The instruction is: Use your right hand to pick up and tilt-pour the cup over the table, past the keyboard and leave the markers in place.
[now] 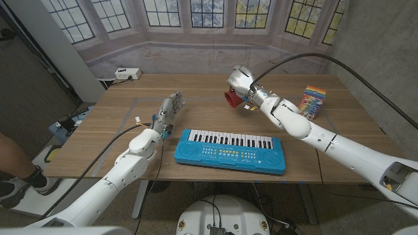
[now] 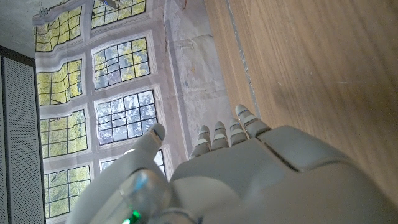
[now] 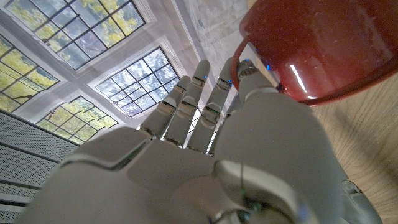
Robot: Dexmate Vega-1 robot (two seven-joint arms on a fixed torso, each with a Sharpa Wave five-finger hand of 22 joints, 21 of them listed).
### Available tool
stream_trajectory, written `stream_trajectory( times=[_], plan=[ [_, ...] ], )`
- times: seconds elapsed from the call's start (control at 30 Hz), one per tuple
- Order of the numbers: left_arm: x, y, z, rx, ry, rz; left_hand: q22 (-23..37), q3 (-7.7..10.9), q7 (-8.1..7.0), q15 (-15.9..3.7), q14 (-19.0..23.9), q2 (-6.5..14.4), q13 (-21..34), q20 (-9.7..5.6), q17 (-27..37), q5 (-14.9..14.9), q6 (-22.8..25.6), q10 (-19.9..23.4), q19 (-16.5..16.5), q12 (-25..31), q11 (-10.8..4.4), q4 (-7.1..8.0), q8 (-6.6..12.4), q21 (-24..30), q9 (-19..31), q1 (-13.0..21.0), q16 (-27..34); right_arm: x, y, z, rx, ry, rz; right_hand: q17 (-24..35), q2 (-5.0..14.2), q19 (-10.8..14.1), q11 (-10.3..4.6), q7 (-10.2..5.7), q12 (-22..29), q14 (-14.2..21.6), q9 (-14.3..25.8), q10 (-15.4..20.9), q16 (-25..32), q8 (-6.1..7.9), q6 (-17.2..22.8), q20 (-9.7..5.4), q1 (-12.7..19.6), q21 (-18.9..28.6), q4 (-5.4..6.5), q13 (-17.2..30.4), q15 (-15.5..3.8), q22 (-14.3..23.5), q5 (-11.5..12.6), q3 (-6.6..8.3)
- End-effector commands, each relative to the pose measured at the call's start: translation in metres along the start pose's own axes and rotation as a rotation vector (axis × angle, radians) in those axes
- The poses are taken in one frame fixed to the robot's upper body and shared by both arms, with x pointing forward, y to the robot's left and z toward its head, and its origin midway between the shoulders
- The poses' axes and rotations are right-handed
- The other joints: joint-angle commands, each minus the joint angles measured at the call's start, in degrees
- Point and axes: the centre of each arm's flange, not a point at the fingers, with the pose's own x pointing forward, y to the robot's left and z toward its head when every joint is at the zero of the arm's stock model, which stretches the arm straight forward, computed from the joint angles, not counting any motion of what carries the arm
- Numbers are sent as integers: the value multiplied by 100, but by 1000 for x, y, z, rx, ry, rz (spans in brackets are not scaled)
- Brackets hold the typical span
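My right hand holds a red cup over the far middle of the table, beyond the blue toy keyboard. The cup is tipped on its side. In the right wrist view the red cup hangs beside my right hand, with one digit through its handle while the other fingers reach out straight. A colourful box of markers stands at the far right of the table. My left hand stands left of the keyboard, fingers apart and holding nothing; it shows again as the left hand over bare wood.
The wooden table carries a white power strip at its far left corner. A person's leg and shoe are at the left edge, beside the table. A black cable runs from my right arm over the markers.
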Motion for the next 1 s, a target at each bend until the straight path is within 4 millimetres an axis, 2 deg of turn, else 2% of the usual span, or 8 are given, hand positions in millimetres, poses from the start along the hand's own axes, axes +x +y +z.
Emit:
stream_trajectory(
  times=[0.03,0.43,1.0],
  plan=[
    [1,-4,-4,-5,3,4,18,60,24,9,39,6,32,-1,20,9,28,41,78,-11,32,-4,-8,-3,17,-43,-22,0,3,-2,-55,-3,-15,31,-10,42,-14,-34,28,82,24,68,0,39,34,-766,40,-16,-1,14,-878,5,27,65],
    [2,-9,-7,-8,5,10,18,65,24,10,49,6,32,-2,21,8,37,53,81,-7,28,-2,-6,-3,17,-49,-19,0,11,-4,-54,5,-24,41,-19,53,-21,-29,26,110,23,82,-21,41,47,-770,45,-15,-9,17,-878,6,32,78],
    [2,-10,-8,-17,-1,17,18,70,22,10,52,5,32,2,22,8,41,65,85,-3,26,1,-7,-2,17,-56,-18,2,12,-13,129,102,-17,66,-30,77,-23,-20,30,159,22,106,-33,41,58,-775,34,-12,-8,33,-882,6,35,80]
  ],
)
